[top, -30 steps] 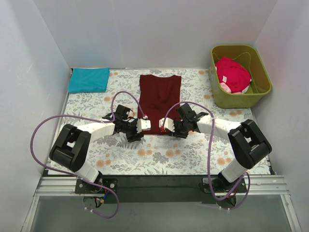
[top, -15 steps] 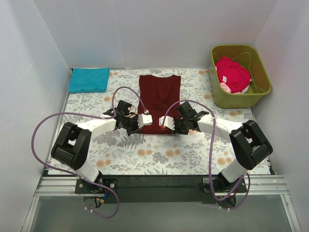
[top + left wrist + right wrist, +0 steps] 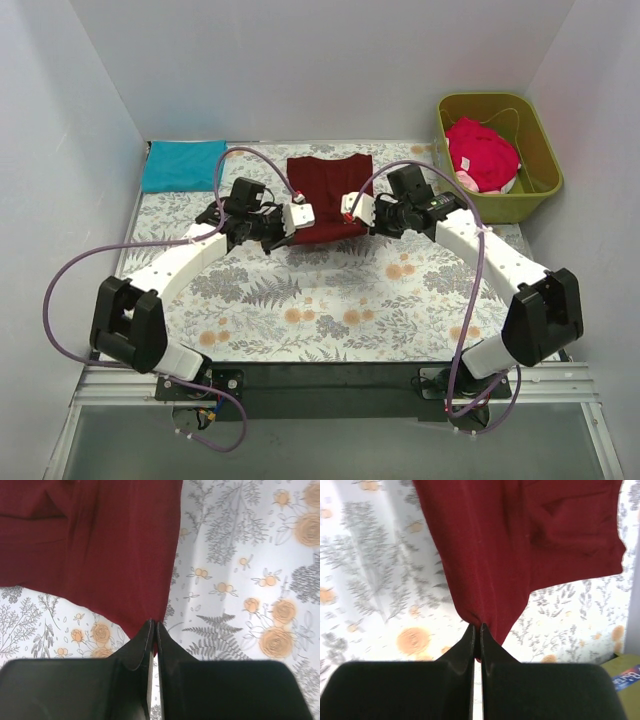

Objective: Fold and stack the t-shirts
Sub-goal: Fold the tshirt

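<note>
**Spotter A:** Your left tool (image 3: 299,214) is clamped tight on the near left corner of the dark maroon t-shirt (image 3: 330,190). In its wrist view the fingertips (image 3: 141,644) meet with the cloth pinched between them.

**Spotter B:** It's the same on your other side. Your right tool (image 3: 353,208) is closed on the near right corner, and in that wrist view the fabric gathers to a point right where the tips come together.

**Spotter A:** The shirt lies at the middle of the far half of the desk, on the floral tablecloth (image 3: 340,300), with its collar end toward the back wall. The edge you hold sags a little between your two tools.

**Spotter B:** Your teal blue t-shirt (image 3: 183,165) sits folded flat at the far left corner, well apart from the maroon one.

**Spotter A:** Your red-pink t-shirt (image 3: 482,152) is bunched up inside the olive-green tub (image 3: 495,208) at the far right corner.
</note>
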You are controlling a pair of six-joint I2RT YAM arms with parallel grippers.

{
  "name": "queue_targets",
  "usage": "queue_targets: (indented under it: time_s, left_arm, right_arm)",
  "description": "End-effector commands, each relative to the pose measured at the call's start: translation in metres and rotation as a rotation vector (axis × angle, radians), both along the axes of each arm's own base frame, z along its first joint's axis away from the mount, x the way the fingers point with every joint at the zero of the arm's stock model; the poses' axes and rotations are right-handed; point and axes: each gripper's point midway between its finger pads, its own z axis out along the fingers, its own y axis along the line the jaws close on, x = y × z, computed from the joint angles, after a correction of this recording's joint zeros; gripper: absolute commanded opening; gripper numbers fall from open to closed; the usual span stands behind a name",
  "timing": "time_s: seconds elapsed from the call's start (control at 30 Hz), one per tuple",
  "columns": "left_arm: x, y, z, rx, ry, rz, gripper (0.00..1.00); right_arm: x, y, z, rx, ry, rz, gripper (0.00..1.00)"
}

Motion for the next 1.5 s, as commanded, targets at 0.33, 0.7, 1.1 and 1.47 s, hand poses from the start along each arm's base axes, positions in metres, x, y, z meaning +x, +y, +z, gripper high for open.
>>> queue_targets:
  time_s: [0.33, 0.7, 1.1, 1.47]
  left_arm:
    - [-0.123, 0.016, 0.077, -0.152, 0.177, -0.077, 0.0]
    - [-0.021, 0.018, 0.066, -0.166, 0.222, 0.11, 0.0]
    - [0.059, 0.028, -0.058, -0.091, 0.364, 0.225, 0.0]
    - [0.012, 0.036, -0.09, -0.024, 0.464, 0.212, 0.0]
  right_arm:
    - [-0.143, -0.025, 0.03, 0.019, 0.173, 0.153, 0.01]
    - [-0.07, -0.009, 0.025, -0.027, 0.197, 0.15, 0.01]
    - [0.036, 0.019, -0.067, -0.025, 0.38, 0.071, 0.01]
    - [-0.026, 0.002, -0.12, -0.054, 0.565, 0.004, 0.01]
